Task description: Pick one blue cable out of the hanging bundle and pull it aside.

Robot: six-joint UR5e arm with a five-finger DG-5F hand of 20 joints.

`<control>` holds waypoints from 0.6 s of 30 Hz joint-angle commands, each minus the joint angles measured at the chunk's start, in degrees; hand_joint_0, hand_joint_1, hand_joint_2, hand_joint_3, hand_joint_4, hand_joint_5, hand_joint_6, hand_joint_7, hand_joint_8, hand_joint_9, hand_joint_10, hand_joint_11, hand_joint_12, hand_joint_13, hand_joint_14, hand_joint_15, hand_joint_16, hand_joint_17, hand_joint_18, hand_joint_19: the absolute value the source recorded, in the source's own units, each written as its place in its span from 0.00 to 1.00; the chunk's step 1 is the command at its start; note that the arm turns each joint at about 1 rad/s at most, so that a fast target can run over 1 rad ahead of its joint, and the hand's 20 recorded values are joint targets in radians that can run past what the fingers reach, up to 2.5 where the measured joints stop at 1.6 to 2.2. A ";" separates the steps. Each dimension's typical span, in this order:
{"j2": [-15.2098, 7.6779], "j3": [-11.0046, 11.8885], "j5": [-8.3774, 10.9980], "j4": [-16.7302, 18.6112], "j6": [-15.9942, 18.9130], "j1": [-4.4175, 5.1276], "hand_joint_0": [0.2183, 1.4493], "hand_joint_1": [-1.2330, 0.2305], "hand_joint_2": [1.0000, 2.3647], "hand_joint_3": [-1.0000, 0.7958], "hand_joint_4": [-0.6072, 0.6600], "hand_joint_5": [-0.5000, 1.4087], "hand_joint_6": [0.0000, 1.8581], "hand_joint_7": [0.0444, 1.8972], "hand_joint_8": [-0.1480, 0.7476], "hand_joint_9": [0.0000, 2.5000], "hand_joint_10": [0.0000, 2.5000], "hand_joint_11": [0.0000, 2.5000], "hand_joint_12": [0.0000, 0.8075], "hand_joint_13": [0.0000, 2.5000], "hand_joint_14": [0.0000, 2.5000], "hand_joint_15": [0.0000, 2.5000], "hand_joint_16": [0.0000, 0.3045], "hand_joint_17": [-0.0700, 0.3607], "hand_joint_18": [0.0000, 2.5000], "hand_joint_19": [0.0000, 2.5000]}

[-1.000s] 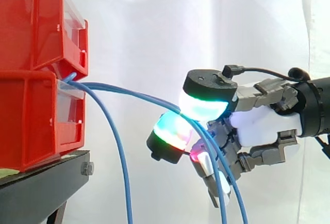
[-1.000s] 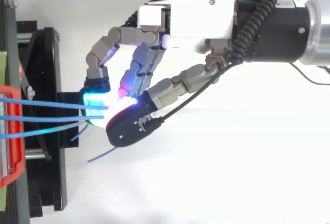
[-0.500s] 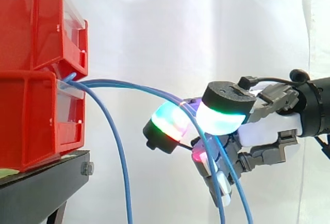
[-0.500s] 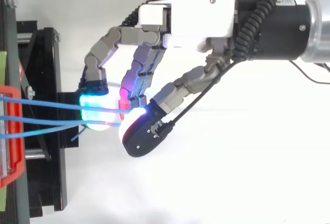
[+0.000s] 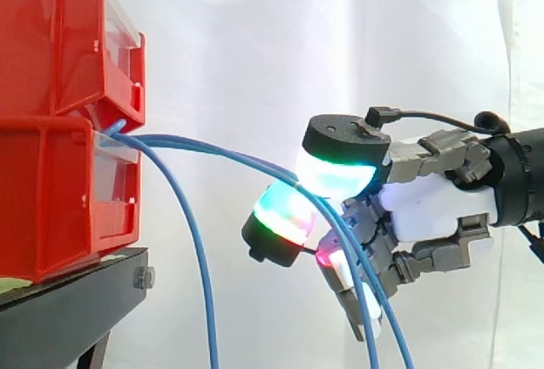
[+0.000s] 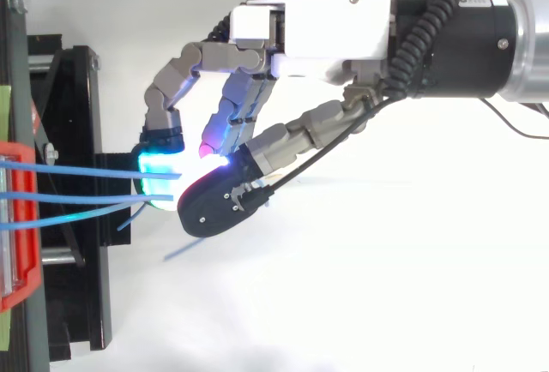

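A: Change: thumb has dropped back onto the fingertip.
B: State of the hand?
A: I log it pinching the blue cable, strung from the red bins. Grasp done; sideways pull outstanding, I judge.

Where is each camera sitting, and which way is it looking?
Side view: beside the work, about level, looking across at stacked red plastic bins on a black stand; the robot hand comes in from the right.
Top view: above, looking straight down; the hand and its dark arm reach in from the right.
Shared: the hand, the bins and thin blue cables, some pinched between its glowing pads.
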 commanded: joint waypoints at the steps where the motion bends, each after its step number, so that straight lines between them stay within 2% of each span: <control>1: -0.04 0.00 0.00 0.00 0.00 0.00 0.36 0.30 0.02 0.48 0.41 0.19 0.52 0.41 0.47 0.40 0.01 0.24 0.38 0.41 0.01 0.24 0.15 0.41 0.35 0.21; 3: 0.04 0.00 0.00 0.00 0.00 0.00 0.37 0.30 0.02 0.45 0.41 0.18 0.52 0.40 0.47 0.39 0.01 0.24 0.38 0.41 0.01 0.24 0.15 0.41 0.35 0.21; 5: -0.04 0.00 0.00 0.00 -0.09 0.00 0.39 0.28 0.01 0.36 0.44 0.18 0.51 0.38 0.47 0.39 0.01 0.24 0.38 0.41 0.01 0.24 0.15 0.40 0.35 0.20; 8: -0.04 0.00 0.00 0.00 -0.27 -0.09 0.41 0.25 0.00 0.28 0.43 0.18 0.51 0.37 0.46 0.39 0.01 0.24 0.37 0.41 0.01 0.24 0.15 0.40 0.35 0.20; 12: 0.04 0.00 -0.53 -0.26 -0.35 -0.18 0.41 0.22 0.00 0.28 0.42 0.18 0.51 0.38 0.45 0.39 0.01 0.24 0.36 0.41 0.01 0.24 0.15 0.40 0.35 0.19; 15: -0.04 0.00 -0.88 -0.53 -0.35 -0.26 0.39 0.21 0.00 0.28 0.45 0.19 0.51 0.38 0.45 0.39 0.01 0.24 0.36 0.41 0.01 0.24 0.14 0.39 0.35 0.19; 18: 0.04 0.00 -1.06 -0.62 -0.35 -0.44 0.27 0.29 0.00 0.28 0.48 0.20 0.49 0.39 0.47 0.41 0.01 0.23 0.38 0.41 0.01 0.24 0.15 0.40 0.35 0.21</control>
